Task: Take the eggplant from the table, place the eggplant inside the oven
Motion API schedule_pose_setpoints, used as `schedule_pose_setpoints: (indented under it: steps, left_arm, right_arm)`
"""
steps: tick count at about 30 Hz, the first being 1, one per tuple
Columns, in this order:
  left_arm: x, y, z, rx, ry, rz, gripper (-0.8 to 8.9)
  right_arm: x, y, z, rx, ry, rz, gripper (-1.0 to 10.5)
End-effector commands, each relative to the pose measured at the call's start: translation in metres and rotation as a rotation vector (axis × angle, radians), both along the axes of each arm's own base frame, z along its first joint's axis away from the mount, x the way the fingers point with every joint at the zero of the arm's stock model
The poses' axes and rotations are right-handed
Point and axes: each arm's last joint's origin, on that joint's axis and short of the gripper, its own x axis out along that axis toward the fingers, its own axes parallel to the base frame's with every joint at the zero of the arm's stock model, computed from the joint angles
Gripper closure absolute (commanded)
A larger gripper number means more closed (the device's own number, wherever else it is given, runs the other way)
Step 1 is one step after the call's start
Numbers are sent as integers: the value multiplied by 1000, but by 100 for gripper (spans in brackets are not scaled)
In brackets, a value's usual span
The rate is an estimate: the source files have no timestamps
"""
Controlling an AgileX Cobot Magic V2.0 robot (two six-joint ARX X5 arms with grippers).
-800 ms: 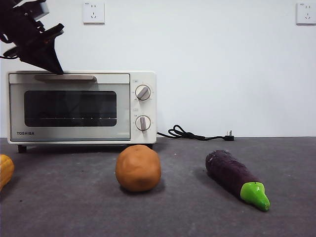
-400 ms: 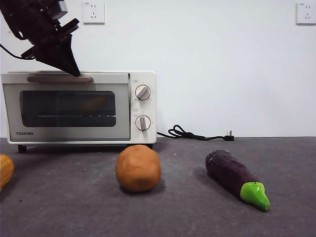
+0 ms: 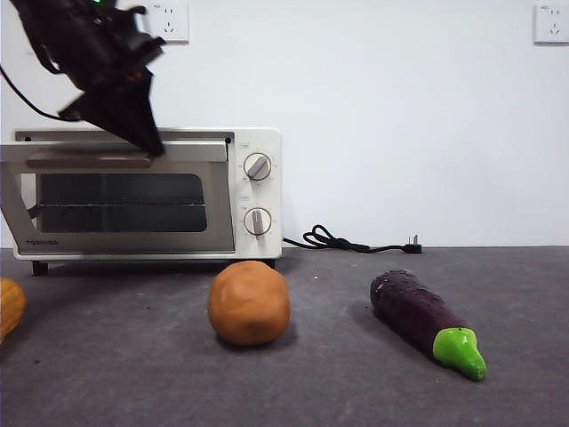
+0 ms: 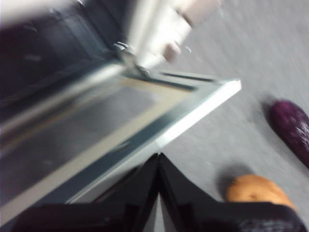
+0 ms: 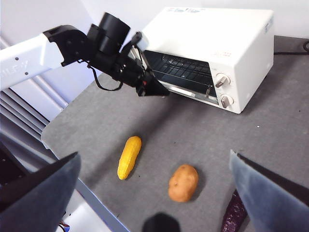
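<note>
The oven (image 3: 147,196) door now tilts outward at its top, further than half a second ago, with the left gripper (image 3: 147,142) moved right along the handle (image 3: 89,160). Its jaws are pressed together at the door's top edge. The right gripper (image 5: 154,169) hangs high with jaws wide apart. The eggplant (image 3: 425,322) lies on the bench (image 3: 338,382), well right of the brown potato (image 3: 249,302).
</note>
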Motion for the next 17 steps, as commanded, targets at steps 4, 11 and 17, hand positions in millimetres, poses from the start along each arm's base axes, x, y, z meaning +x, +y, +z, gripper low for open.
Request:
schedule_pose_setpoints:
  steps: [4,11,17]
  left_arm:
    - [-10,-5,16,-12,-63,-21,819]
    - [-32,-2,49,-50,-157,-28,819]
    - [-61,5,84,-81,-263,-13,819]
  right_arm:
    - [5,2,0,-7,-3,6,380]
    - [10,4,-2,-12,10,6,380]
    - [13,5,-3,-13,16,7,380]
